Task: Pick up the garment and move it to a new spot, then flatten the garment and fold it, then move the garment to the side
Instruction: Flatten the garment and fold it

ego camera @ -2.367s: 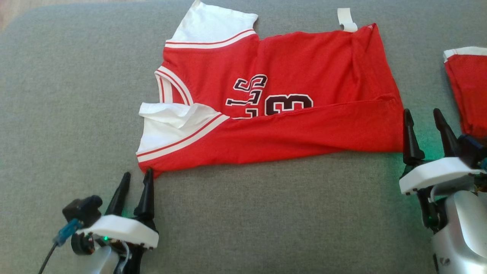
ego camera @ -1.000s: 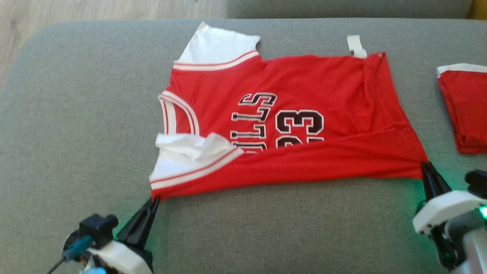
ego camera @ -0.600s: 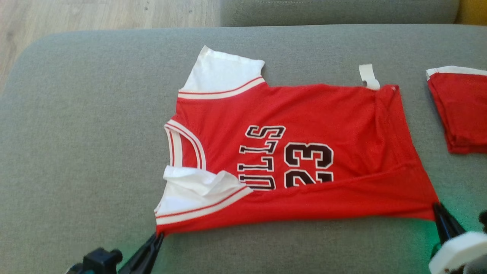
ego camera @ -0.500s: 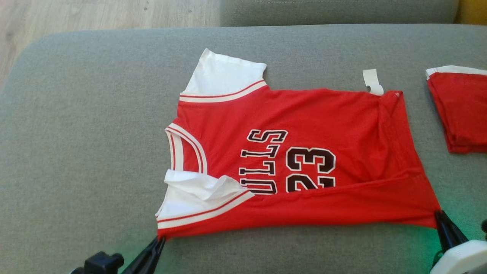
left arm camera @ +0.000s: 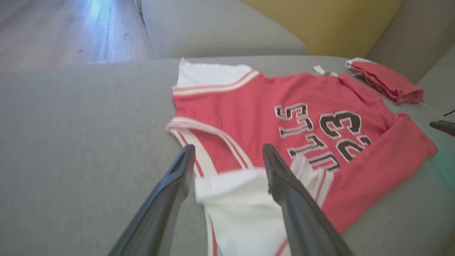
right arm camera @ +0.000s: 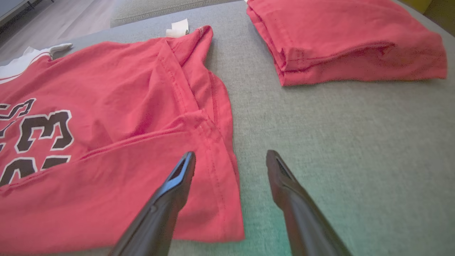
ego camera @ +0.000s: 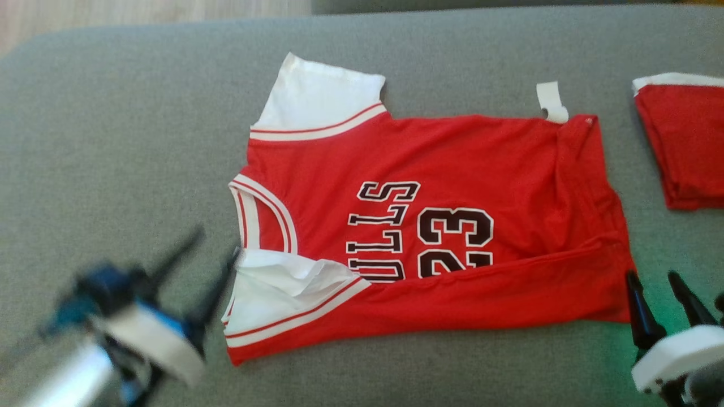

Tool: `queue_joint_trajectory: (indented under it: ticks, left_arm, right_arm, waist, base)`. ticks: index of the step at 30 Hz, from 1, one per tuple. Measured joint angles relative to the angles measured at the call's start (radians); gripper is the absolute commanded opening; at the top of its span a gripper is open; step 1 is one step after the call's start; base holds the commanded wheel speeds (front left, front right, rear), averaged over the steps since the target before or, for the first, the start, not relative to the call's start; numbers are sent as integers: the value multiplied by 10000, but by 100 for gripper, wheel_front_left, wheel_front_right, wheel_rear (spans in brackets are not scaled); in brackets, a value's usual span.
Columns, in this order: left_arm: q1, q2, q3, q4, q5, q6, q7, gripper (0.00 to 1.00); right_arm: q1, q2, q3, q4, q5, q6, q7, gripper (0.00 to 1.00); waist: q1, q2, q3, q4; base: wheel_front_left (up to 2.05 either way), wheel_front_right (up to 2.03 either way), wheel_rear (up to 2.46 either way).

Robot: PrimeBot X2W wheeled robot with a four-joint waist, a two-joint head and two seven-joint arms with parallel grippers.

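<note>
Folding a red jersey spread on the grey sofa cushion, left fingers and right fingers stand wide and empty at its two ends; the next move likely calls for gripping the near edge.

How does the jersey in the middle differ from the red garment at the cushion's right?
The jersey lies mostly spread out, one long edge turned over; the folded red garment is a compact layered stack. The jersey shows dark lettering, a 23 and white sleeves; the folded red garment shows plain red with a white strip. Both are red and rest on the grey cushion.
</note>
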Motion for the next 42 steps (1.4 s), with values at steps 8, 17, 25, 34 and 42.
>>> queue_joint_trajectory:
  ticks: [8,17,25,34,42]
  left_arm:
    - [-5282,527,564,552,-1024,-1026,2815,100]
    - [-8565,523,-211,2865,-2554,-1145,5177,100]
    - [-9852,965,-1101,3881,-3417,-1191,6011,100]
    - [-10883,1141,-2096,4312,-3668,-1191,6144,100]
    - [-11383,1338,-2830,4786,-3662,-1191,6067,100]
  right_arm:
    - [-1155,123,439,-598,-430,0,230,100]
    - [-2162,336,930,-742,-667,0,228,100]
    - [-2492,508,1081,-838,-832,0,63,100]
    - [-2585,715,1204,-1001,-838,0,-293,100]
    - [-2813,863,1356,-1024,-920,0,-424,100]
  waist:
    - [3,0,1188,-188]
    - [4,-1,2306,-998]
    - [2,-1,3215,-1735]
    - [0,-1,3836,-2239]
    - [1,-1,4155,-2466]
  base:
    - [0,0,0]
    - [0,0,0]
    - [0,0,0]
    - [0,0,0]
    - [0,0,0]
